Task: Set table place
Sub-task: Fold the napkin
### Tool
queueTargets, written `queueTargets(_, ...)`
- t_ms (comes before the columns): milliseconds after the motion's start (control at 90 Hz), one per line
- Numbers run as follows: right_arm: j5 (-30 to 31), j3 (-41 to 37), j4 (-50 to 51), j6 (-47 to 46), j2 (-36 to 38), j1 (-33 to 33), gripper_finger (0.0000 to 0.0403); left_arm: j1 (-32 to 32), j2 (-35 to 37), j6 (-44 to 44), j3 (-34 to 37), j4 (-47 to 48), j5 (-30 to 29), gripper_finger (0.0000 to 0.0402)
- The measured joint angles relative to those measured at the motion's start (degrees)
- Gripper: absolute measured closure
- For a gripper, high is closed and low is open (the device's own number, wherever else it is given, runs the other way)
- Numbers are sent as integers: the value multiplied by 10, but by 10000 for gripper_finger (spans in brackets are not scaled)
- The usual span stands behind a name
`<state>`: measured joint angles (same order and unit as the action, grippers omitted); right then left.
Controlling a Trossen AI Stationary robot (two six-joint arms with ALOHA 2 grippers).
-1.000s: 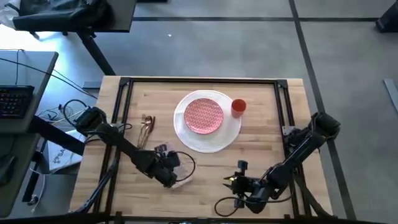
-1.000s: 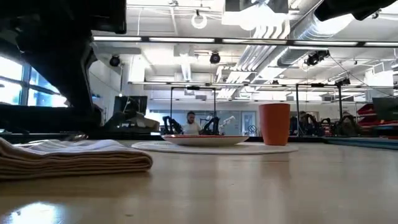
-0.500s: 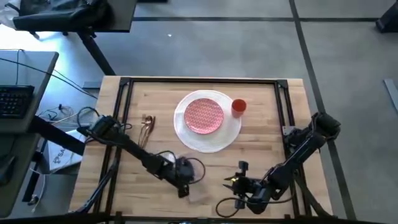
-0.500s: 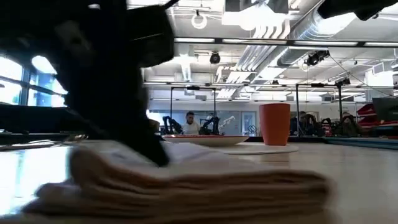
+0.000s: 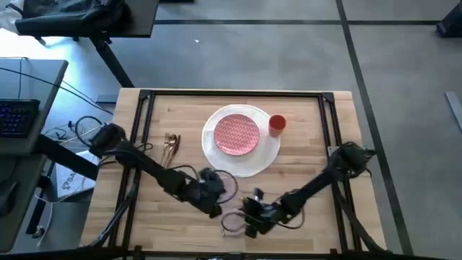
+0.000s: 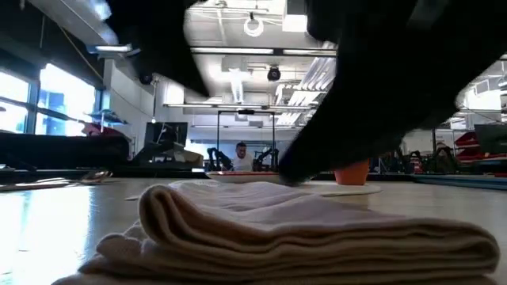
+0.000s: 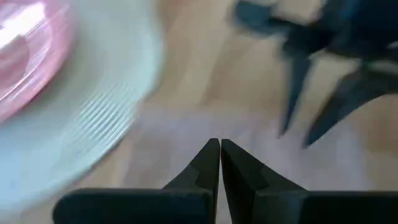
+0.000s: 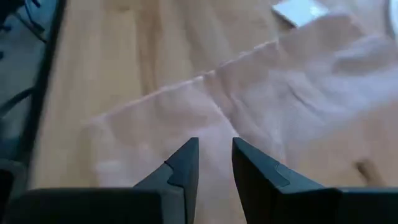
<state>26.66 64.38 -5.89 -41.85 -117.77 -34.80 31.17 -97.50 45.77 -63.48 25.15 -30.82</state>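
The pale pink napkin (image 5: 232, 221) lies folded flat on the table (image 5: 303, 166) near the front edge, filling the low view (image 6: 301, 229). My left gripper (image 5: 210, 192) is shut just beyond its far left corner, fingertips (image 7: 219, 149) over pale cloth. My right gripper (image 5: 251, 214) stands open at the napkin's right side, its fingers (image 8: 214, 149) above the cloth (image 8: 261, 93). Farther back, the red-patterned plate (image 5: 237, 133) sits on the white plate (image 5: 245, 162), with the orange cup (image 5: 276, 124) to its right and copper cutlery (image 5: 170, 148) to its left. My left gripper's shut fingertips stand over the napkin's edge (image 7: 186, 134); I cannot tell whether they touch it. My right gripper's open fingers hang over the napkin's folded top (image 8: 205, 118); I cannot tell whether they touch it either.
A black rail frame (image 5: 231, 94) runs around the tabletop. A grey desk with a keyboard (image 5: 14, 115) stands off the table's left. Bare wood shows at the near left (image 5: 144, 224) and near right (image 5: 317, 224).
My left gripper pushed toward the table's near right with the napkin, then drew back toward the plates. The napkin has slid toward the near edge and the right. My right gripper has moved left, up to the napkin.
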Motion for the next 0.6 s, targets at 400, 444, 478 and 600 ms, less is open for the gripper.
queueTargets(400,3,2,253,-199,39,-26,382,65,103,321,118,161,-43,401)
queueTargets(444,5,2,312,-241,49,-38,387,66,103,328,121,161,-43,401)
queueTargets(478,7,2,352,-274,55,-48,391,68,104,331,122,156,-43,401)
queueTargets(600,-7,-1,479,-373,83,-87,399,70,98,332,123,153,-45,401)
